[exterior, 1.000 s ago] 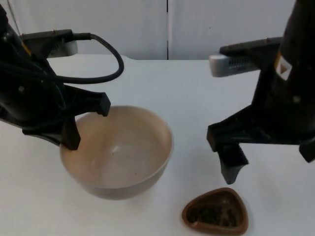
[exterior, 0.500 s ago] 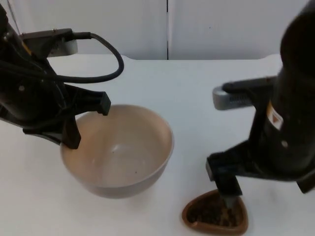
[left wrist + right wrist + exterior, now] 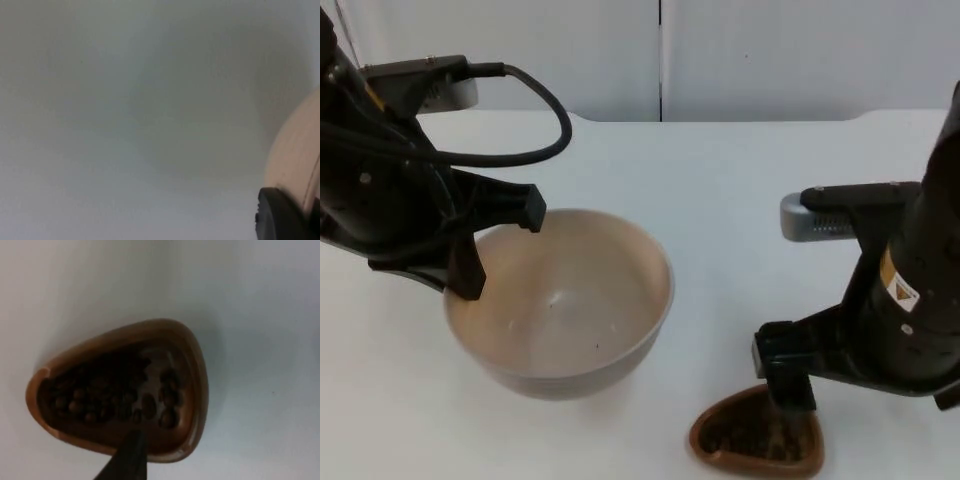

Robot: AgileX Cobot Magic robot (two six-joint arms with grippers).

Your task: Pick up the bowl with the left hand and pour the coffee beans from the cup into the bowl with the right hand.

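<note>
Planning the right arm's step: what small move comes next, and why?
Probably close the right pincer on the cup rim: one finger already dips among the coffee beans, and the left pincer holds the bowl.

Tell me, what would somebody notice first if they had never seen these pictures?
Probably the big beige bowl in the middle of the white table, with the left tool gripping its rim at the robot's left. Next comes the small brown three-cornered cup full of dark coffee beans near the front edge, with the right tool hanging low just above it, one finger tip over the beans.
</note>
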